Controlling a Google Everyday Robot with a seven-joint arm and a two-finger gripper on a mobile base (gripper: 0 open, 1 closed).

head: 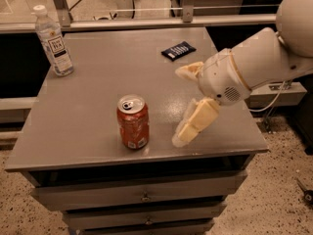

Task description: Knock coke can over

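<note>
- hand released, two pale fingers spread wide, grasping nothing; it hangs over the front right part of the desk, can't tell if the lower finger touches the top
- hand is to the right of the coke can, near it but apart, clear gap between them
- white arm comes in from the right edge, wrist angled down toward the desk
- coke can upright near the front edge, a bit left of centre, silver top and tab facing up, not knocked yet
- step in hand, as I judge it: closing in for a sideways push on the can
- to do it well: sweep left, strike with the lower finger above the can's middle so it tips and doesn't just slide; no need to close the fingers
- push left or slightly back, not forward, since the front edge is close and the can could roll off
- keep the finger from dragging on the desk
- dark packet behind the hand, well apart from the can
- clear bottle at back left corner, far off the sweep path
- drawers below the top, shut
</note>
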